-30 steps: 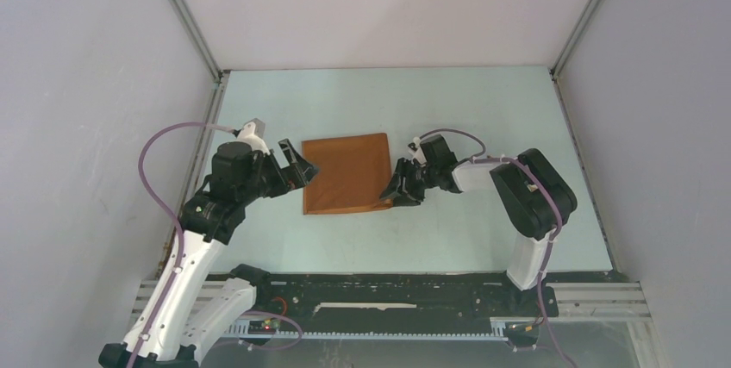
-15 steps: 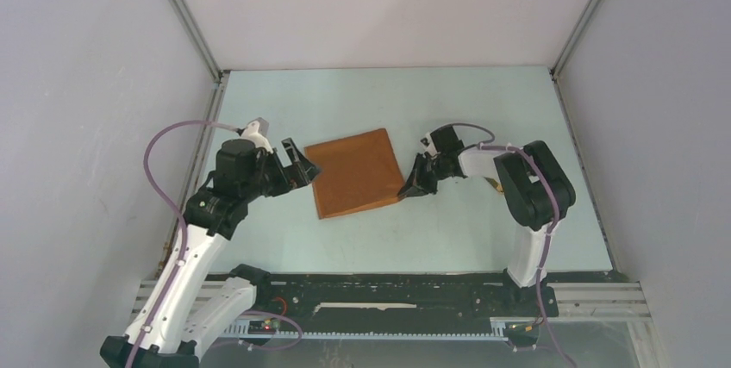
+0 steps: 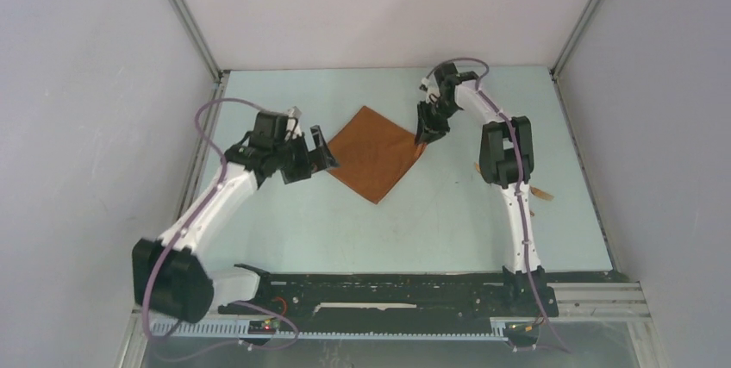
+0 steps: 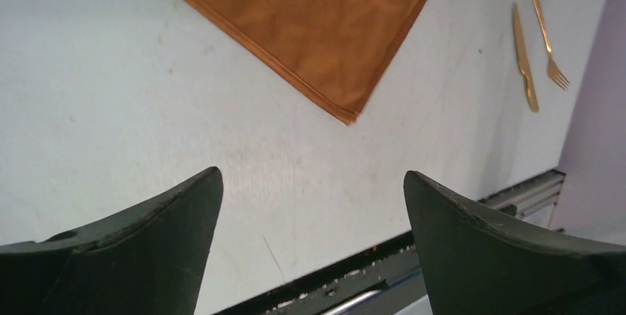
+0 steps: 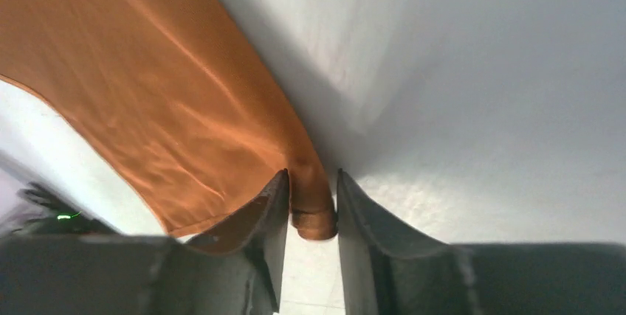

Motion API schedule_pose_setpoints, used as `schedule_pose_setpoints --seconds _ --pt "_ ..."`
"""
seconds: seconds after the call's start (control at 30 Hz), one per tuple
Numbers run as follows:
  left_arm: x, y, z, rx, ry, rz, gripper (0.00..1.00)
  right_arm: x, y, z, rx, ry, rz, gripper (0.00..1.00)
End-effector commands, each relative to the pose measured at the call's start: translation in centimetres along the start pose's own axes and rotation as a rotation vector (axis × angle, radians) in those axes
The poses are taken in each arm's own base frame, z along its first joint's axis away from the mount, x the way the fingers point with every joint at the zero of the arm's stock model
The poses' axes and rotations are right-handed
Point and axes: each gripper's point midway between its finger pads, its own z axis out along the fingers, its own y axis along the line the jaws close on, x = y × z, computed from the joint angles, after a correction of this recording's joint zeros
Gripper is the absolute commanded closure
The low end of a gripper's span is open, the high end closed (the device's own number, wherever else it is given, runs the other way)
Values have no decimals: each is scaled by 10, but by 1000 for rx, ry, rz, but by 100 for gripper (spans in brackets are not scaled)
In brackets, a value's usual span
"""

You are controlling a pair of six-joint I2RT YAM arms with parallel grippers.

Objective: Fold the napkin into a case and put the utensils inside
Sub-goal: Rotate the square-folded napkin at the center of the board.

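Left gripper (image 3: 317, 151): held over the pale table (image 3: 448, 213), just beside the napkin's left corner and not touching it; its jaws were spread wide, with nothing between them
Napkin (image 3: 375, 154): laid flat on the middle of the table as a single orange square, turned like a diamond with one corner pointed toward the arm bases; not yet folded
Right gripper (image 5: 312, 178): brought down to the napkin's right corner; the corner was seen bunched into a small roll between the jaws, which were pressed onto it from both sides
Utensils: a golden knife (image 4: 524, 64) and fork (image 4: 550, 42) were laid side by side on the table, well to the right of the napkin and apart from both grippers; from overhead they were mostly hidden behind the right arm (image 3: 509, 152)
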Motion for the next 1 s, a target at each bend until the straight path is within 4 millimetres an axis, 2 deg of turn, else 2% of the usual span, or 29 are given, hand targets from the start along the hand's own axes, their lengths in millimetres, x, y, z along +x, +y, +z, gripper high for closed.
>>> schedule_pose_setpoints --seconds 0.0,0.1,0.17,0.27,0.3,0.4,0.53,0.63,0.77,0.97 --pt "-55 5 21 -85 -32 64 0 -25 -12 -53 148 -13 -245 49" --pt "-87 23 52 -151 -25 21 0 -65 -2 -106 152 -226 -175 14" --pt "-103 31 78 -171 13 18 2 -71 0 -133 138 -316 -87 10" --pt "-116 48 113 -226 81 51 3 -52 10 -153 84 -369 17 10" --pt "-120 51 122 -222 103 63 3 -32 8 -141 57 -336 46 10" --pt "-122 45 150 -122 205 136 3 -1 33 -142 -99 -401 45 11" --pt "-121 48 168 -92 254 179 2 42 61 -135 -280 -407 45 12" --pt "-107 56 179 -90 316 162 2 72 70 -121 -269 -365 24 13" --pt "-82 57 187 -37 377 97 12 93 74 -113 -257 -345 3 14" --pt "-50 66 186 -47 399 -21 36 101 72 -112 -252 -340 3 14"
